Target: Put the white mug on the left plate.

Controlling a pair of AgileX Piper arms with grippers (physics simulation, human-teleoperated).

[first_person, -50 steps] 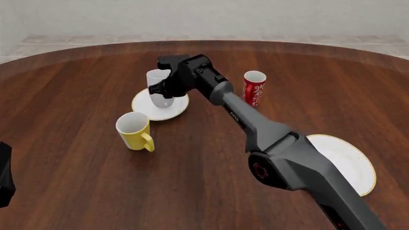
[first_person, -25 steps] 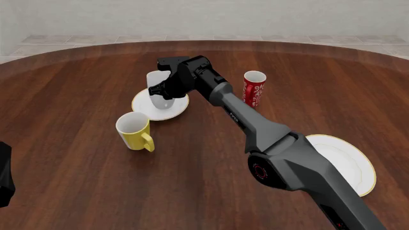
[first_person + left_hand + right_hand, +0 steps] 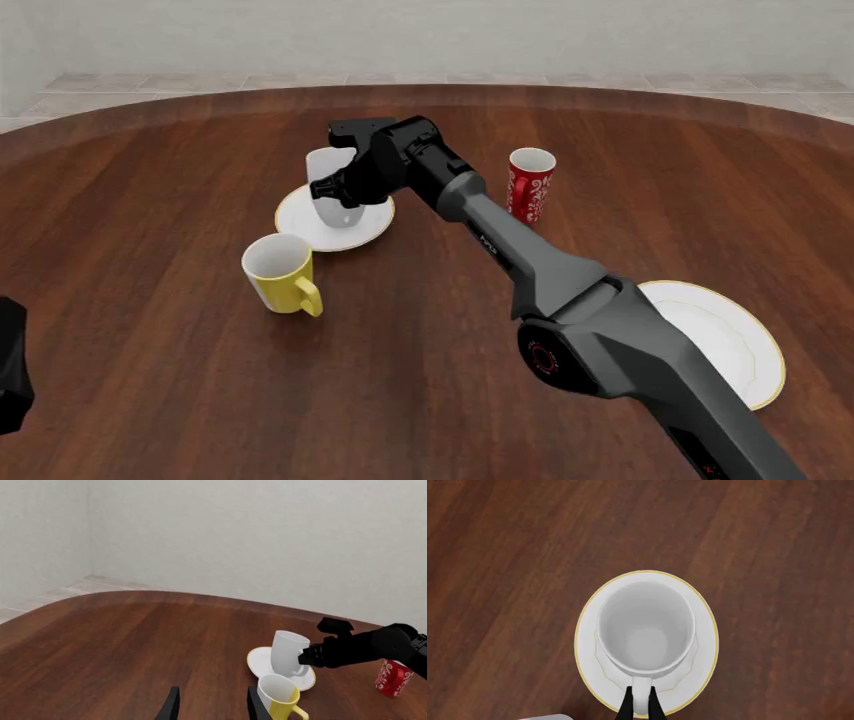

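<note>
White mug, tall, plain and empty, stands on the left plate.

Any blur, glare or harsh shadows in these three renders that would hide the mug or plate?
Front view: sharp, flat light; the right arm hides part of the tall white mug. Left wrist view: crisp, soft shadows only. Right wrist view: sharp, no glare on the small gold-rimmed white plate; right gripper fingertips cropped at the frame edge.

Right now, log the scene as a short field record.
mug: upright on left plate, handle pinched by right end effector
yellow mug: on table, nearer than that plate
red cup: upright, right of the plate
large plate: near right, bare, partly behind the right arm
left end effector: open, holding nothing
</note>
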